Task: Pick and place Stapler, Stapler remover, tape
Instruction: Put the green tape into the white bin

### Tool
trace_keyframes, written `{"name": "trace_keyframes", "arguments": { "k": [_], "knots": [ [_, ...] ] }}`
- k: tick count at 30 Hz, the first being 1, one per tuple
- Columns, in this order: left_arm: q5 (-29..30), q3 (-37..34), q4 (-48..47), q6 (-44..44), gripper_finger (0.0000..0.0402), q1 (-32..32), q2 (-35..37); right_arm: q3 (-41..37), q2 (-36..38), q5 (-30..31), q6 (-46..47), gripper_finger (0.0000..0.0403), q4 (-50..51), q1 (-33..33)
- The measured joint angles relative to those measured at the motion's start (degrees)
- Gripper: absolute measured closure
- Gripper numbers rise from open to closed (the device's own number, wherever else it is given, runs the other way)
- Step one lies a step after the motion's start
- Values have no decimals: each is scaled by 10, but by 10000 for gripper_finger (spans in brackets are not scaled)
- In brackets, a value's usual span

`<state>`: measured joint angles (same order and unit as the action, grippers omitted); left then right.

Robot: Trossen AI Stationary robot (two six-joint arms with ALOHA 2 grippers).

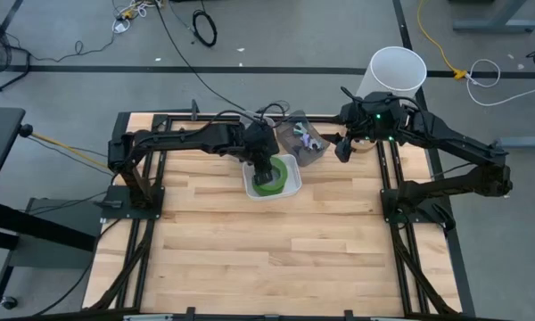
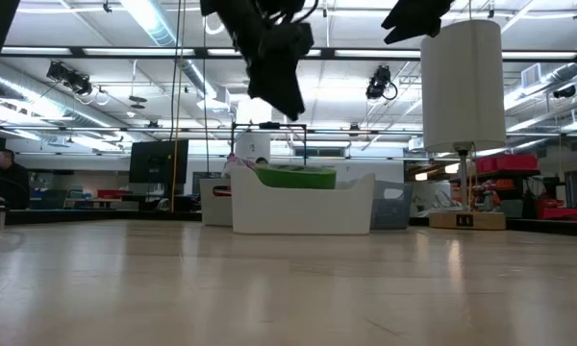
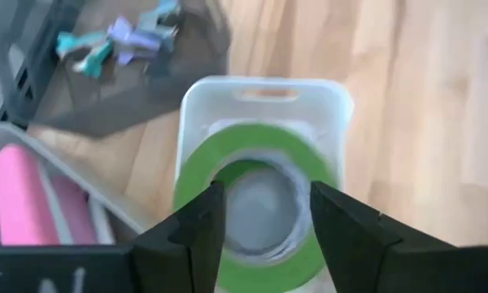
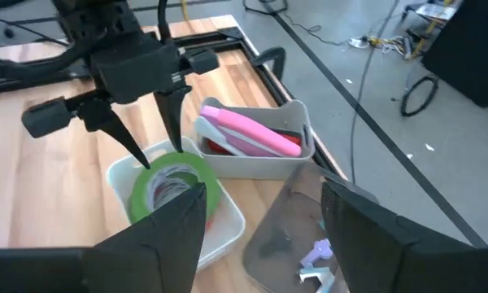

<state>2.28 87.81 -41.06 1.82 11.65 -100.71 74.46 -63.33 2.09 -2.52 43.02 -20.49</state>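
A green tape roll point(image 3: 252, 155) is tilted at the rim of a small white bin point(image 1: 290, 183); it also shows in the right wrist view point(image 4: 175, 183) and the low view point(image 2: 293, 176). My left gripper point(image 3: 262, 213) hangs open right above the roll, fingers pointing down, clear of it. A pink stapler point(image 4: 248, 134) lies in a second white bin point(image 4: 297, 122). Staple removers point(image 3: 118, 41) lie in a grey see-through tray point(image 4: 289, 220). My right gripper point(image 4: 264, 220) is open and empty, above the table just right of that tray point(image 1: 341, 150).
A white lamp point(image 1: 397, 71) stands on the table's far right part. The three containers sit close together at the table's far middle. Bare wood point(image 1: 267, 259) stretches across the near half. Black frame rails point(image 1: 143, 223) run along both sides.
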Motion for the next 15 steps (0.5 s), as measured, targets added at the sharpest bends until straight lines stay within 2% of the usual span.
{"name": "trace_keyframes", "arguments": {
  "k": [10, 15],
  "knots": [
    [0, 78, -1, 5, 257, -27, 0, 0, 4, 19, -6, 214, -8, 32],
    [7, 85, -5, 5, 268, -29, 0, 0, 4, 17, -10, 250, -8, 38]
  ]
}}
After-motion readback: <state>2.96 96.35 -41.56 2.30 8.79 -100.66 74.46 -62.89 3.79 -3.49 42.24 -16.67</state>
